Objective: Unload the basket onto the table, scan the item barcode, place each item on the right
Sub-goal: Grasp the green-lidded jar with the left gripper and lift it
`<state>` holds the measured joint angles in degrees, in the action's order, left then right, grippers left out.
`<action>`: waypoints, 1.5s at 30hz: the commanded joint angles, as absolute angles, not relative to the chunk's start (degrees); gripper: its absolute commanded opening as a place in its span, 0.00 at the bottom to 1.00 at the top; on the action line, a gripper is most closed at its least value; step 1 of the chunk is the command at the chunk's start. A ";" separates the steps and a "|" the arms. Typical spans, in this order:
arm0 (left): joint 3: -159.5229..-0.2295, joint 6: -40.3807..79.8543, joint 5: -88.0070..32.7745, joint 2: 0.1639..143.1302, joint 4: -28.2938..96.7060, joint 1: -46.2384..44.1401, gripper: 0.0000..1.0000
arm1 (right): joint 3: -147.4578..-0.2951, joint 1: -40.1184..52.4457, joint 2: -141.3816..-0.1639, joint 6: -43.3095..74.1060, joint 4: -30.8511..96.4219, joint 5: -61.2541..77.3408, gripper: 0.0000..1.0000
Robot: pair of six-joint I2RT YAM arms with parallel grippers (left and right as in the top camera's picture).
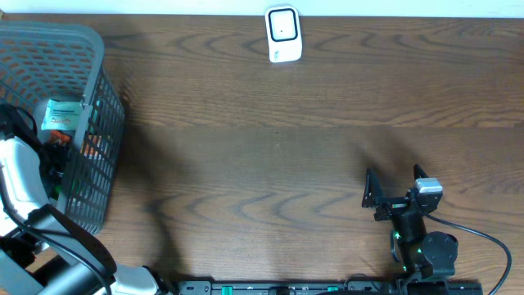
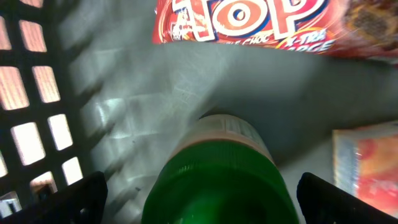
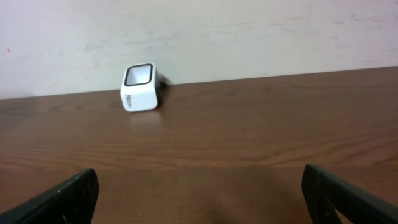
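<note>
L gripper [image 2: 211,202] wide open, nothing gripped. Its fingers [image 2: 74,199] sit either side of a green bottle [image 2: 217,186], not touching it as far as I can see. Bottle stands upright on the basket floor. Pale band w/ fine print at its far end, too blurred to read.

Just past the bottle: red packet [image 2: 249,22], big white "TOP" on it, smaller "X-TRA" + "CHOC" bits below, rest cut off. To the right of the bottle, orange-pink packet [image 2: 367,168], text unreadable.

All of this is inside the grey mesh basket [image 1: 98,74] at the table's left end, w/ the L arm reaching down into it. From above, a teal packet [image 1: 61,115] shows inside too, label too small to read.

R gripper [image 1: 395,182] also wide open + empty, over the wood table [image 1: 270,180], front-right, well apart from the basket. It faces the white scanner [image 1: 284,34], which stands at the far edge by the wall. Scanner has a dark-framed window on top and a small logo on its side, can't read it.
</note>
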<state>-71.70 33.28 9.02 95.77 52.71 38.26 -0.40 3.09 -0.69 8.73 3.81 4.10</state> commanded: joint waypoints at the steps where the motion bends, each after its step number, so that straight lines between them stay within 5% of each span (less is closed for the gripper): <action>1: -70.61 34.15 9.69 98.91 51.48 38.61 0.98 | -0.32 3.42 -0.43 9.39 4.03 3.92 0.99; 12: -70.61 34.17 9.52 107.15 50.41 38.61 1.00 | -0.32 3.42 -0.43 9.39 4.03 3.92 0.99; 18: -70.74 34.15 9.54 107.70 50.46 38.61 0.60 | -0.32 3.42 -0.43 9.39 4.03 3.92 0.99; 32: -80.23 34.15 8.69 99.46 56.69 38.61 0.57 | -0.32 3.42 -0.43 9.37 4.03 3.92 0.99; 45: -91.66 42.74 -13.96 73.49 51.99 38.33 0.59 | -0.32 3.42 -0.43 9.39 4.03 3.92 0.99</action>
